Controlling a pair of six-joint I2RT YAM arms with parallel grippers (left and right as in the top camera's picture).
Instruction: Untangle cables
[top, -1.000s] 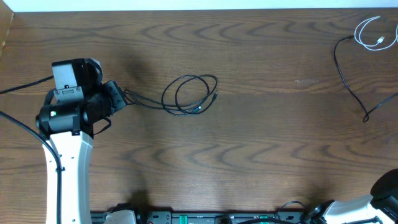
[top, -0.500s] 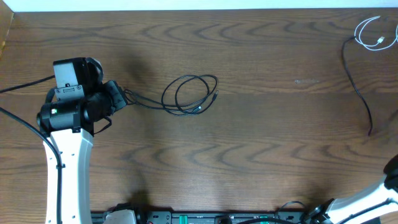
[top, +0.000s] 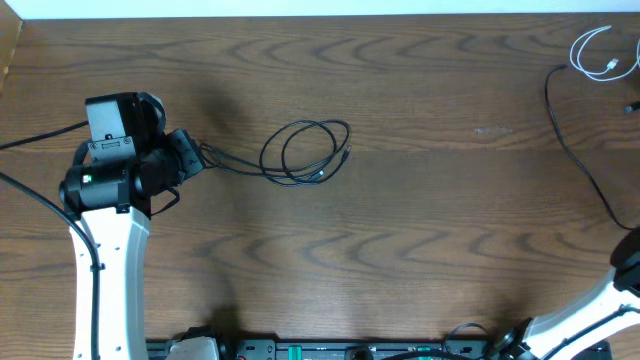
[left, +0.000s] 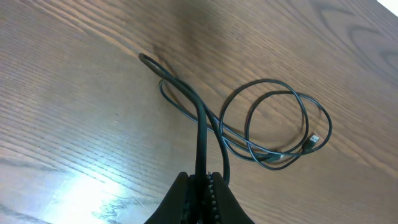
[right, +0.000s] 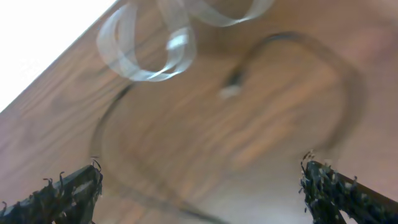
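The cables lie apart now. The white cable (top: 609, 67) curls at the far right. The long black cable (top: 568, 150) runs close by it; I cannot tell if they touch. The looped black cable (top: 318, 176) in the middle needs straightening. The left wrist camera shows the left gripper (left: 200, 182) pinching its tail. The right gripper (right: 202, 193) gapes, holding nothing.
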